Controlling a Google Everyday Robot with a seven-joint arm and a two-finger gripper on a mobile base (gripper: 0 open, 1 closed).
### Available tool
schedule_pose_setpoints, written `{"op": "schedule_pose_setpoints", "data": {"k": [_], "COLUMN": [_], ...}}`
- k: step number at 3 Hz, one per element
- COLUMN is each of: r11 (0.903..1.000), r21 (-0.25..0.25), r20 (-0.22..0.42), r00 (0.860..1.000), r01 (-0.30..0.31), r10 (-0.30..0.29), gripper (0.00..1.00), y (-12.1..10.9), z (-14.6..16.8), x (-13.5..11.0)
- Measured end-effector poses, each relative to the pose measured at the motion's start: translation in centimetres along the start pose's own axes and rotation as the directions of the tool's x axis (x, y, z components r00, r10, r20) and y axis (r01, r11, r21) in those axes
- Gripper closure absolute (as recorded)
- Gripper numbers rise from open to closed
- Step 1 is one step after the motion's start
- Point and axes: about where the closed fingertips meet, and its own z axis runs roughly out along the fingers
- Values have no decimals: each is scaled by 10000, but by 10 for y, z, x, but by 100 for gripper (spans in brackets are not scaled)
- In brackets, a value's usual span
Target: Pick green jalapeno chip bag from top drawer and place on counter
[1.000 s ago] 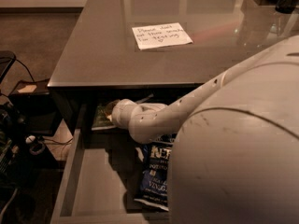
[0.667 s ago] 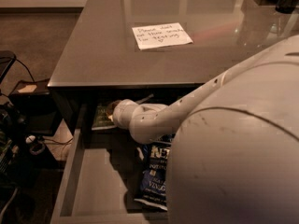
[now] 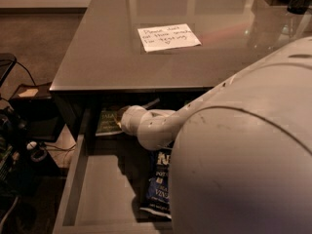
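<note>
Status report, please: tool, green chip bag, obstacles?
Tool deep in top drawer, at green jalapeno chip bag. Bag not yet out. Dark blue bag below arm.

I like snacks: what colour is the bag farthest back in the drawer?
Olive-green bag, camera view; tool beside it.

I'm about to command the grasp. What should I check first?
1. Top drawer open: ok.
2. Green jalapeno chip bag visible at the drawer's back: ok.
3. Gripper beside that bag, under the counter edge: ok.
4. Hold on the bag: cannot tell.
5. Blue chip bag apart from the target: ok.
6. Counter space left of the note: ok.
</note>
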Motion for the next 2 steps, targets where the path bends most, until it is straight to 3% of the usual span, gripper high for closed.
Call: {"op": "schedule_pose_setpoints", "data": {"k": [1, 2], "r11": [9996, 9984], "r21": [-66, -125], "r20": [-73, -110], "r00": [9996, 9985], "r01": [-279, -546], "r10": [279, 545], "gripper": [34, 23], "y": [0, -1], "z": [5, 10], "x": [8, 16]}}
